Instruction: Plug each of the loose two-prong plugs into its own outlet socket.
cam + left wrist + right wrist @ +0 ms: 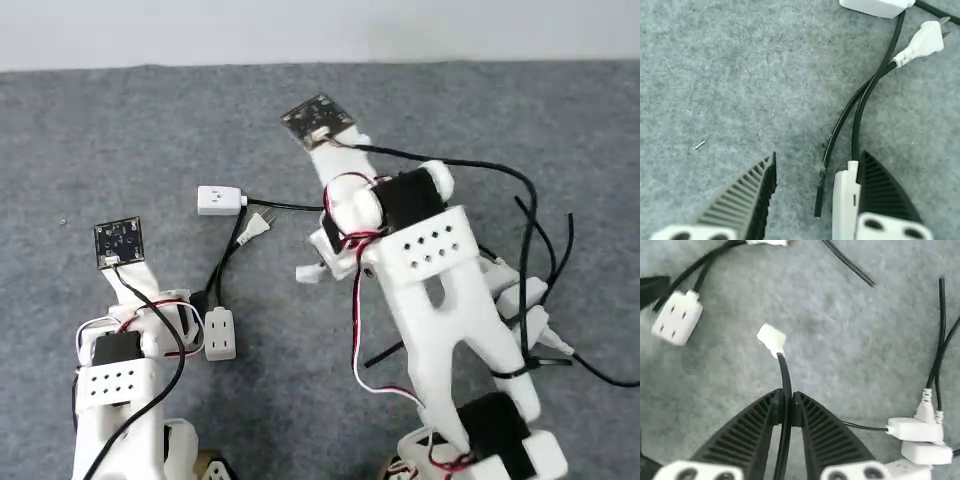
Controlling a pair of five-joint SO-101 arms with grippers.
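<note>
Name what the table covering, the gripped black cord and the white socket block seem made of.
Table covering: likely felt or short carpet, matte, fuzzy mottled fibres.
Black cord: probably rubber or soft plastic, smooth, curving freely.
White socket block: seemingly hard moulded plastic, smooth, crisp edges.

A white two-prong plug [255, 228] lies flat on the gray tabletop [100, 130], prongs bare. Just beside it sits a white outlet socket [220, 200]. A second socket [220, 333], slots up, lies well apart from the plug. Near the plug, a smaller white plug [308, 272] ends a black cord [785, 372] pinched in the right gripper [787, 397].
</note>
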